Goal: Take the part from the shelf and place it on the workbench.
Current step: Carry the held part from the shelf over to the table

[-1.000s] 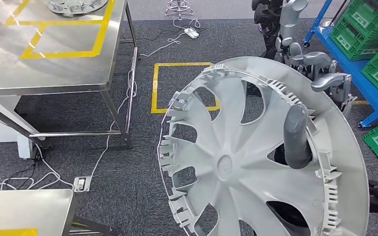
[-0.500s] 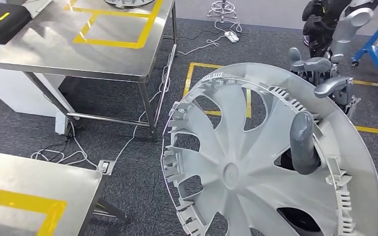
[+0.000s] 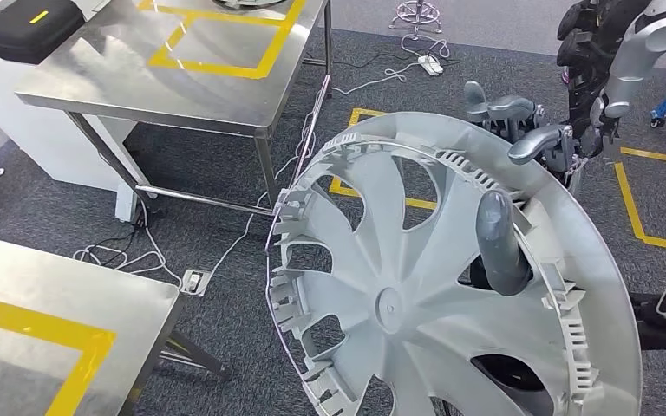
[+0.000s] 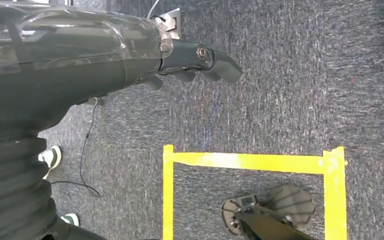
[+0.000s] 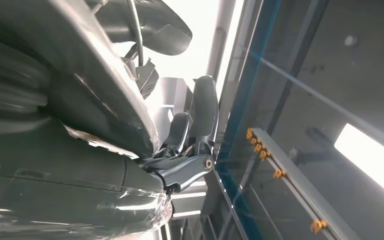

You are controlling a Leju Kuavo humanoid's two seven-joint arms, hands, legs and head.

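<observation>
The part is a large grey wheel cover (image 3: 416,303), held tilted in front of me, ribbed inner side facing up. My right hand (image 3: 503,234) grips it near the rim: the thick thumb pokes through one opening, and its fingers (image 3: 525,130) show beyond the rim. The right wrist view has the cover's edge (image 5: 95,95) against those fingers (image 5: 200,120). Ahead on the left stands the steel workbench (image 3: 225,95), marked with a yellow tape square. My left hand (image 4: 195,62) hangs over the carpet and holds nothing.
A second steel table (image 3: 43,321) with yellow tape is close at the lower left. A black case (image 3: 30,26) lies on a white surface beside the workbench. Cables (image 3: 225,243) trail across the floor. Another robot (image 3: 624,52) stands at the upper right.
The whole view has swung, so the camera moved: both tables have come further into the picture and the shelf has slid out. The wheel cover stays in my right hand.
</observation>
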